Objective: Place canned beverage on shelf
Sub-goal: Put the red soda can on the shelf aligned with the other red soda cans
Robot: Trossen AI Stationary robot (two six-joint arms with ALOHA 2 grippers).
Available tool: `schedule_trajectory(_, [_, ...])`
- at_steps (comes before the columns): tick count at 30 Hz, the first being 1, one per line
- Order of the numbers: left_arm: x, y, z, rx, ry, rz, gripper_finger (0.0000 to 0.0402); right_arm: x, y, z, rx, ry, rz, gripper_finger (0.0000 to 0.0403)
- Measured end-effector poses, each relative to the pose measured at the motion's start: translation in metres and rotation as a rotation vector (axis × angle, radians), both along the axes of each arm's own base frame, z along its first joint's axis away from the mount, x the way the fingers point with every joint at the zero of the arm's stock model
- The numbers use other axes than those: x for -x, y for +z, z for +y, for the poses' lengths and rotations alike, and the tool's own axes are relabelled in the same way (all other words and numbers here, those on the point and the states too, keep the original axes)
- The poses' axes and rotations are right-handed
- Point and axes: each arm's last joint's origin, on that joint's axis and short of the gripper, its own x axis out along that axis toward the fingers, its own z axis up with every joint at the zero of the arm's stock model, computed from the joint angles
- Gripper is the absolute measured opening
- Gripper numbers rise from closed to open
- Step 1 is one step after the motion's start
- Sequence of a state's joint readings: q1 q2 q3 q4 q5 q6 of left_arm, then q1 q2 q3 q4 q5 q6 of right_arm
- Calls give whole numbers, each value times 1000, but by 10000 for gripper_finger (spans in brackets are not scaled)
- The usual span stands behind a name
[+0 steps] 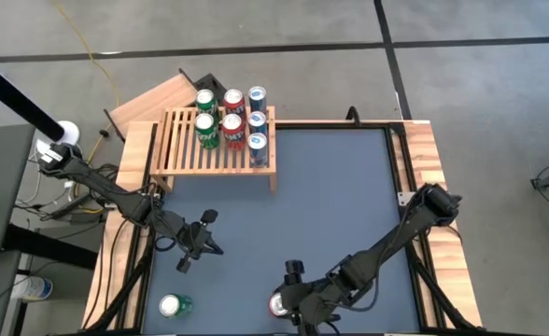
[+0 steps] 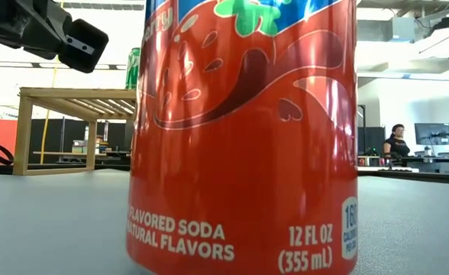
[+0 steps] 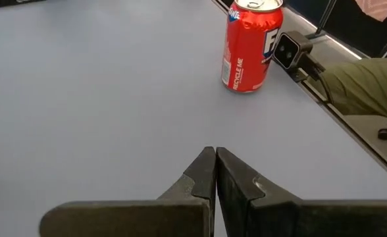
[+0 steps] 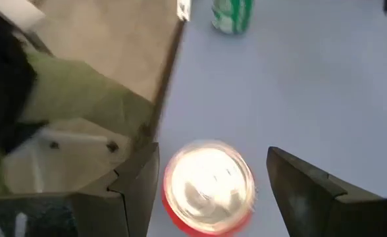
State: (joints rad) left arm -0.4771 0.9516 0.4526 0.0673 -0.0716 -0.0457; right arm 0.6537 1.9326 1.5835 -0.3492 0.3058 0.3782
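Note:
A red can stands upright on the blue table top at the near edge, and it fills the low view. My right gripper hovers open over it, one finger on either side of the can's silver top, with a gap on both sides. My left gripper is shut and empty above the table's left middle, pointing toward the red can. The slatted wooden shelf stands at the far edge and carries several green, red and blue cans.
A green can stands upright near the front left corner, also seen in the right wrist view. The low camera sits right beside the red can at the near edge. Wooden boards frame the table's sides.

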Motion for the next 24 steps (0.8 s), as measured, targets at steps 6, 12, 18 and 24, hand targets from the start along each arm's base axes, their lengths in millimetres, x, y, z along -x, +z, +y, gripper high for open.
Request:
schedule_trajectory(6, [0,0,0,-18,-8,-3,0,-2,-19,4,52,-33,38,270])
schedule_trajectory(12, [0,-1,0,-17,-8,-1,0,-7,-36,9,64,-33,59,270])
schedule_trajectory(18, [0,0,0,-19,1,-10,0,-8,-42,7,66,-91,90,270])
schedule_trajectory(24, [0,0,0,-17,13,-12,0,-9,-49,8,75,-72,111,270])
